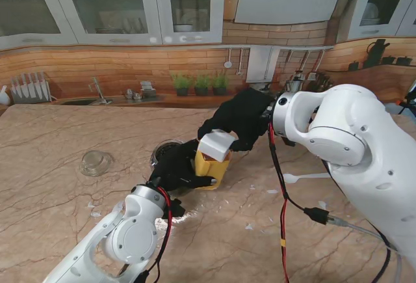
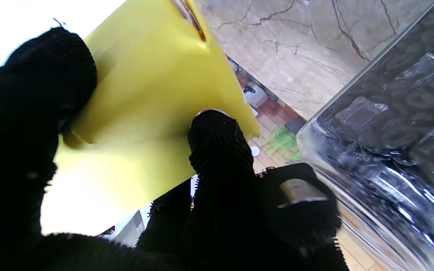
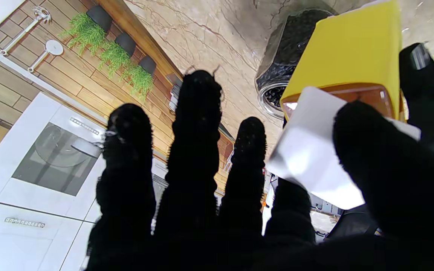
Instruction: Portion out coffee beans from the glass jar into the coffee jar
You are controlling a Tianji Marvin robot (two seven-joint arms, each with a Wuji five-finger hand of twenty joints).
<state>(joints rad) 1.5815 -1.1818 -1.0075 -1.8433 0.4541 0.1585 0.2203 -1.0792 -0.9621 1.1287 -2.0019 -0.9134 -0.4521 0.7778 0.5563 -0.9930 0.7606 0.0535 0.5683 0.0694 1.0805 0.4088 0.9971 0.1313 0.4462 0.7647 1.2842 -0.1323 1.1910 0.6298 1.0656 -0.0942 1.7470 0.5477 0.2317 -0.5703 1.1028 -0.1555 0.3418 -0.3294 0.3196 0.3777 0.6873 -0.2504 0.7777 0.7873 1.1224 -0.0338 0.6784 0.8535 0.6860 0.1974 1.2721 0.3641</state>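
Yellow coffee jar (image 1: 211,166) sits near the middle of the frame, gripped in my left hand (image 1: 174,169). My right hand (image 1: 237,121) pinches its white lid (image 1: 216,145), tilted and partly lifted. If I pull the lid at an angle, the jar may twist out of my left fingers (image 2: 217,146) — the hold looks shallow. The glass jar (image 1: 166,151) of beans stands just beside my left hand, close enough to bump.
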